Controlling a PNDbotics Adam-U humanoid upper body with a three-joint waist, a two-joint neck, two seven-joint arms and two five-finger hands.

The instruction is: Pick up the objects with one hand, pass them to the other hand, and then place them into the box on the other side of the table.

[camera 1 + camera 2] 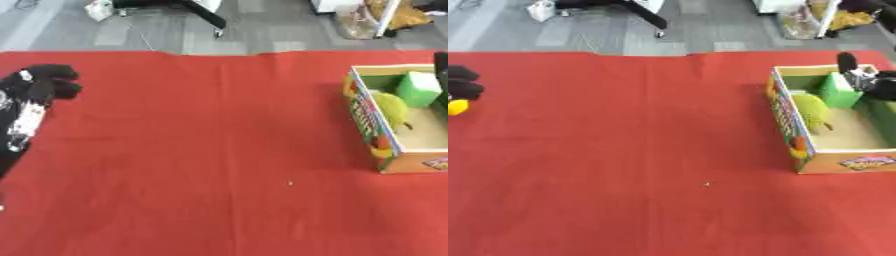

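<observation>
Left eye view and right eye view together show us the red surface [219,150], the largest element, spread bare across the middle apart from one tiny pale speck [290,183]. Next in size, we find the cardboard box [789,132] standing at the right side of the surface, its printed wall facing inward. The left robot hand [44,82] enters at the left edge; we see its dark fingers bunched together, and in the right eye view a small yellow object [457,107] sits directly below those fingers, though we cannot tell whether it is gripped or merely beside them. The right robot hand [866,80] hangs over the far right corner of the box, too partly shown for us to read its opening. Inside the box we note a green block [838,91] upright against the far wall and a yellow-green rounded object [812,112] lying near the inner wall. We judge the task well advanced: two objects already lie in the box, and the yellow one at the left appears left to pass across.
</observation>
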